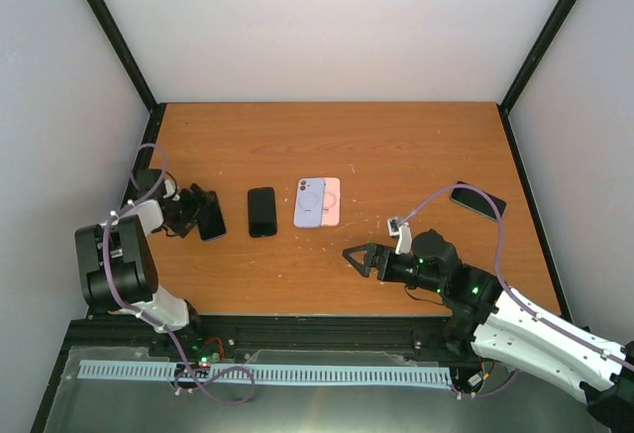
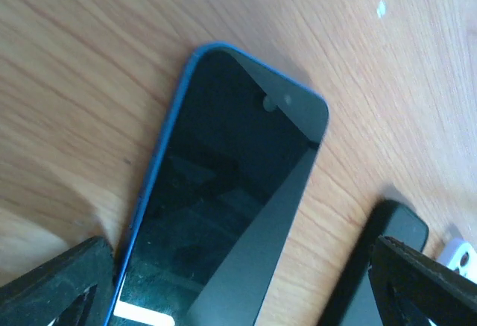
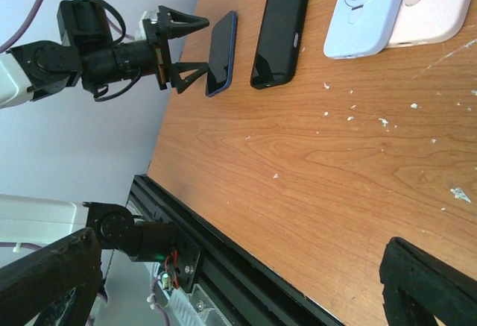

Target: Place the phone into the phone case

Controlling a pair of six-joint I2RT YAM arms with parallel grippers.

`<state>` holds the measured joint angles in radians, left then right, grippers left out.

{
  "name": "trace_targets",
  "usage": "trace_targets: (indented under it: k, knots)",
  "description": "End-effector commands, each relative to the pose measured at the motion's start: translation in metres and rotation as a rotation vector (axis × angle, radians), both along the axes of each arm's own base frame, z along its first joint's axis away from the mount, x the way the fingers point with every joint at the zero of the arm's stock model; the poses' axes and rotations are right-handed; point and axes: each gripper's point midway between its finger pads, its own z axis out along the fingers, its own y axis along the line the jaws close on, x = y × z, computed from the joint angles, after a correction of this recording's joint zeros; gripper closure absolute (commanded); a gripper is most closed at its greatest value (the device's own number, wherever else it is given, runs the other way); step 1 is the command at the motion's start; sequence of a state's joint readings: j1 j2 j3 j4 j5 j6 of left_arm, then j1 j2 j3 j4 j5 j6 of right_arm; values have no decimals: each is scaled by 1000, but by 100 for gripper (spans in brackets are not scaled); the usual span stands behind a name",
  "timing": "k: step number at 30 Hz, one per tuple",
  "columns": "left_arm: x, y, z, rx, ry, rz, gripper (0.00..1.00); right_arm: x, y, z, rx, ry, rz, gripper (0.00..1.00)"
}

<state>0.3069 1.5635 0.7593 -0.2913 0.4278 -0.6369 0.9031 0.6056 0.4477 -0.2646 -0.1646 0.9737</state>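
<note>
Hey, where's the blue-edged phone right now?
Top view: the dark-screened, blue-rimmed phone lies flat at the wooden table's left side, the left gripper's open jaws astride its end, a glossy black phone-shaped slab just right of it.

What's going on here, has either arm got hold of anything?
Nothing is gripped. The left gripper stands open with a finger on either side of one end of the blue-edged phone, which lies flat, screen up, on the table. The right gripper is open and holds nothing, over bare wood. A black slab, phone or case, lies beside the blue phone. Further right, the lavender case overlaps a pink case. The phone is not yet in a case.
</note>
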Motion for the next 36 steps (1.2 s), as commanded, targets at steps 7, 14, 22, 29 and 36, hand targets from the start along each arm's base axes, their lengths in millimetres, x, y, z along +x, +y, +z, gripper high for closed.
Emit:
trace_targets:
  k: [7,14,22,29,36]
  knots:
    - [-30,-18,-25,64,156,-22,16,6,3,-9,-25,1,-9,0]
    - [-21,-3,-11,173,180,6,11,9,7,-10,-22,6,-10,0]
    - [-22,2,-1,196,258,85,2,11,10,-11,-24,5,-8,0]
    - [-2,-4,18,175,209,126,5,10,9,-13,-21,9,-4,0]
    - [15,-17,12,136,224,118,5,10,4,-12,-23,-7,-21,0]
